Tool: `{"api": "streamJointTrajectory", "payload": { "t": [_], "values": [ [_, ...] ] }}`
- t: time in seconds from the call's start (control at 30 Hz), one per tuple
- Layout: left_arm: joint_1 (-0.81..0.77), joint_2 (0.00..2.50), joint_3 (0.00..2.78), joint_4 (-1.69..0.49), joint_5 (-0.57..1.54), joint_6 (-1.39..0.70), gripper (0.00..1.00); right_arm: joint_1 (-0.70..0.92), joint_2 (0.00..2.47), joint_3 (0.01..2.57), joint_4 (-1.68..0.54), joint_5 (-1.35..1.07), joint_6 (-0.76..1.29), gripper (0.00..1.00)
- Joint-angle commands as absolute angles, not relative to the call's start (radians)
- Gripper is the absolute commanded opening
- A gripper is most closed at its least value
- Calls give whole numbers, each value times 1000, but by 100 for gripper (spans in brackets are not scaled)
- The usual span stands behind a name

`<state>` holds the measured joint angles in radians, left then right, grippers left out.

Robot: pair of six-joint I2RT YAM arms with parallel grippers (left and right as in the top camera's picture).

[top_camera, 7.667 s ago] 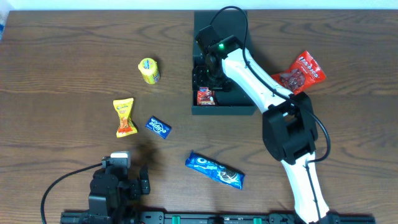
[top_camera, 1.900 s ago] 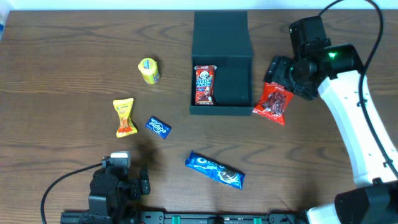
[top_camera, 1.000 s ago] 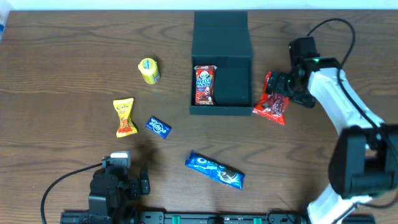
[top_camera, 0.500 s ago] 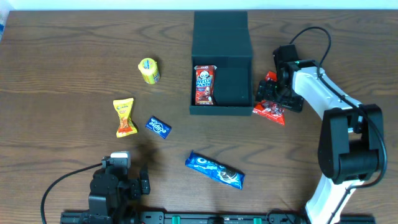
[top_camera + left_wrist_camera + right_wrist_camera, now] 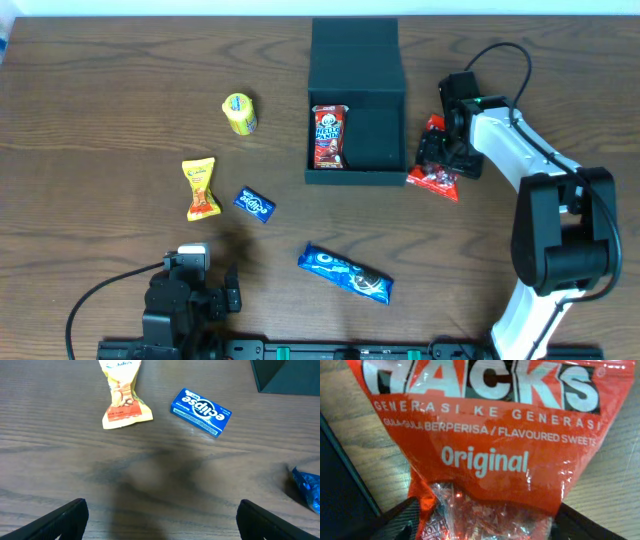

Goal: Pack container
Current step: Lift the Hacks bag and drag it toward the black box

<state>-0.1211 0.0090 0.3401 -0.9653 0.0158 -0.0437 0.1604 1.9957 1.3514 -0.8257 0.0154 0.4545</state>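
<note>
Change over the last two seconds: right arm has swung in from the right and dropped, and the right gripper now sits low over the red crinkly plastic sweets packet printed "Original". That packet has slid a little leftward and lies on the brown wood-grain table, its left corner just beside or touching the right wall of the dark teal-green square container. The container stands far centre with its flap lid folded back on the far side. One small red biscuit packet already lies along its left inner wall. Judged from this, the second item is being picked up, and packing is barely begun. Still out on the table: yellow round tub, yellow-orange twisted sachet, small blue gum box, long blue cookie packet. In the wrist view the right fingers straddle the red packet's near end, narrowing on it. Whether they have pinched the foil yet cannot be told. Left gripper rests near left, spread wide, nothing between its fingers.
</note>
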Motion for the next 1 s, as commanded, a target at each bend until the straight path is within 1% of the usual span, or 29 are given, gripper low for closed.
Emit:
{"api": "streamJointTrajectory", "payload": {
  "t": [0.0,0.07,0.1,0.13,0.17,0.23,0.43,0.67,0.9,0.97],
  "values": [
    [-117,4,309,-995,16,-29,96,164,1998,1344,-826,27,447,73],
    [-117,4,309,-995,16,-30,95,164,1998,1344,-826,27,447,61],
    [-117,4,309,-995,16,-30,95,164,1998,1344,-826,27,447,51],
    [-117,4,309,-995,16,-30,95,164,1998,1344,-826,27,447,45],
    [-117,4,309,-995,16,-30,95,164,1998,1344,-826,27,447,42],
    [-117,4,309,-995,16,-30,96,164,1998,1344,-826,27,447,39],
    [-117,4,309,-995,16,-30,95,164,1998,1344,-827,27,447,39],
    [-117,4,309,-995,16,-30,96,164,1998,1344,-827,27,447,27],
    [-117,4,309,-995,16,-30,96,164,1998,1344,-828,27,447,25],
    [-117,4,309,-995,16,-30,96,164,1998,1344,-830,27,447,22]
  ]
}}
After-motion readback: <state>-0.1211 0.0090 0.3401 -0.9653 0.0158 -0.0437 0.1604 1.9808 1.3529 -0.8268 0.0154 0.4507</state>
